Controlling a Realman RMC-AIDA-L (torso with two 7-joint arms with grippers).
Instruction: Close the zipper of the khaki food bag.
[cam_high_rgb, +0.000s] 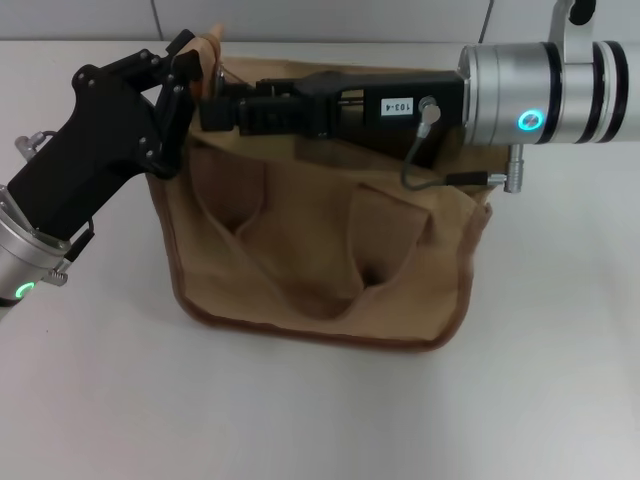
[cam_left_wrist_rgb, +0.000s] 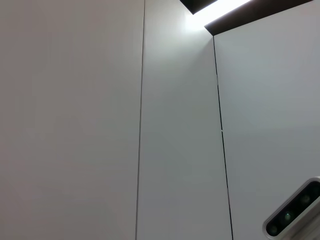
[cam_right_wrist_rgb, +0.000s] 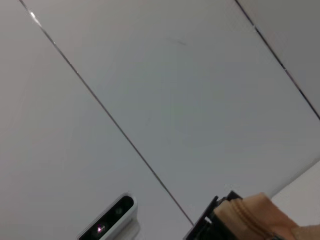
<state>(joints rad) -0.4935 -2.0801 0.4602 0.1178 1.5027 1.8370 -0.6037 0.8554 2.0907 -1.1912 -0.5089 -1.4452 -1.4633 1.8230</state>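
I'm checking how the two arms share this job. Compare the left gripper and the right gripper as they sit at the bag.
The left gripper comes in from the robot's left and meets the khaki food bag at its top left corner, pinching a bunched bit of fabric there. The right gripper reaches in from the right, lying level along the bag's top edge. Both are black and meet near that same corner.

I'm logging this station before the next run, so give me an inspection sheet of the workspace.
Surface: white table, bare around the bag.
Job's things: khaki bag stands upright, handles hanging down its front; zipper hidden behind the arms.
Clutter: nothing seen.
Hands: left hand pinches the bag's top left corner; right hand reaches along the top edge beside it, grip unclear.
Cables: grey cable loops off the right arm.
Surroundings: white wall panels.
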